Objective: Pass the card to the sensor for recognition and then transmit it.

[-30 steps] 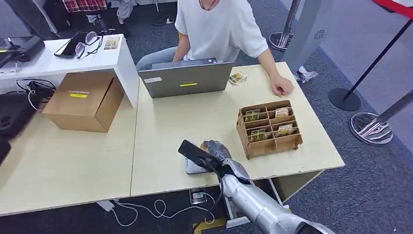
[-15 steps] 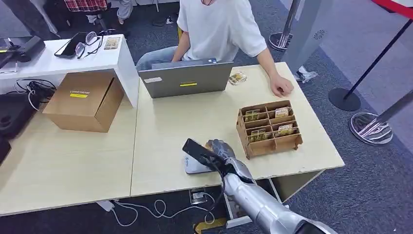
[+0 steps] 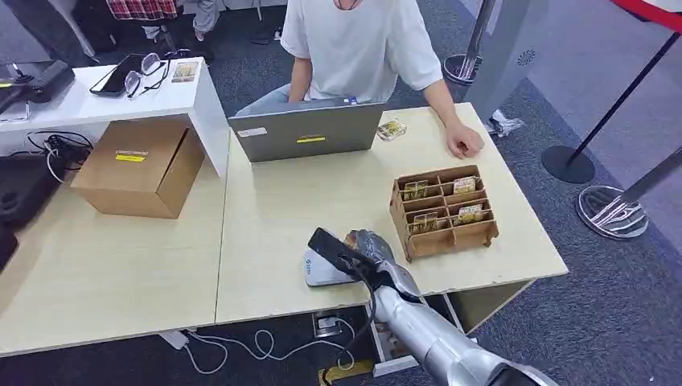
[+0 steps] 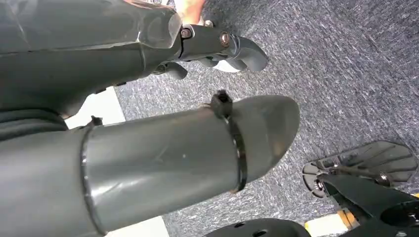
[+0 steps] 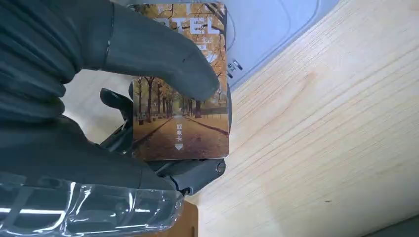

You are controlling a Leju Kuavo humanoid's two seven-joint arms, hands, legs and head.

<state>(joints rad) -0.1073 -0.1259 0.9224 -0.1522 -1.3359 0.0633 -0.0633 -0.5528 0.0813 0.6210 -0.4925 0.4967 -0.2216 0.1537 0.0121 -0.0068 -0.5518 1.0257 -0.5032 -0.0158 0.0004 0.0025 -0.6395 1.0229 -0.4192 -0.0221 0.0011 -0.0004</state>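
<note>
The robot's right hand point(image 5: 74, 98) pinches the card point(image 5: 180, 98) between thumb and fingers, face out, just above the white sensor point(image 3: 322, 269) at the table point(image 3: 322, 201) edge, evidently for reading. Left hand point(image 4: 217, 47) hangs empty, fingers curled.

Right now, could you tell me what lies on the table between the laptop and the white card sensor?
Nothing: in the head view, the table is bare wood between the laptop and the sensor.
</note>
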